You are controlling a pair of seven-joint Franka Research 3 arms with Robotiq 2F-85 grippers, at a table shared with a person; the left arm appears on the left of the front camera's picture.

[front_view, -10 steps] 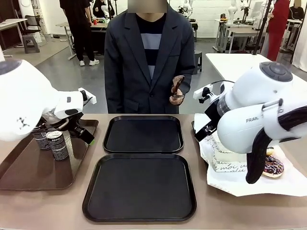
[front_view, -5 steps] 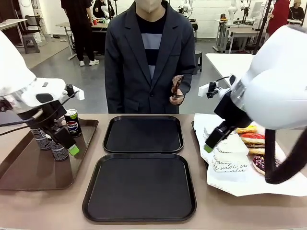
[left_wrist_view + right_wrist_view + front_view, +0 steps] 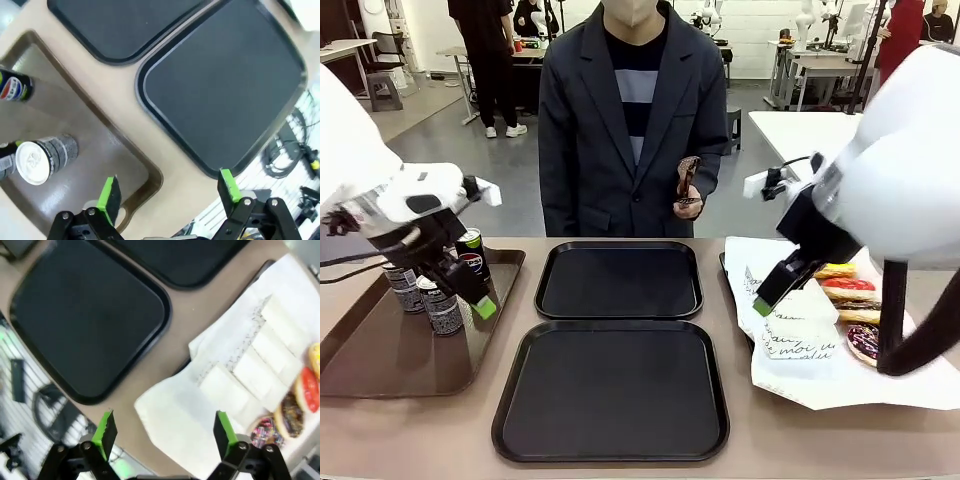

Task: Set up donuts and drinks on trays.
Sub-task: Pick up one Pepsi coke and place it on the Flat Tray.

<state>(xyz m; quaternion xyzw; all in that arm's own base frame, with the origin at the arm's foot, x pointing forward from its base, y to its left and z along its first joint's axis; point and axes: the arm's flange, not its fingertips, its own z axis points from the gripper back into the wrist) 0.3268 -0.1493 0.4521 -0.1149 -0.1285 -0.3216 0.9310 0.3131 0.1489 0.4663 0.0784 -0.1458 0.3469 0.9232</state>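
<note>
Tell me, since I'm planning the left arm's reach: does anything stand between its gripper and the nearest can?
Nothing visible does. The open left gripper hangs over the brown tray, the nearest can just beside it.

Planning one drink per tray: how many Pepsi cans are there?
3 slim dark Pepsi cans, all on the brown rectangular tray: one at the far edge showing its logo, one nearer the front, one left of that. The left arm may hide more.

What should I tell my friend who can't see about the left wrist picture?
The left gripper, open with green pads, hangs over a corner of a brown tray holding Pepsi cans. Two empty black trays lie beside it.
</note>
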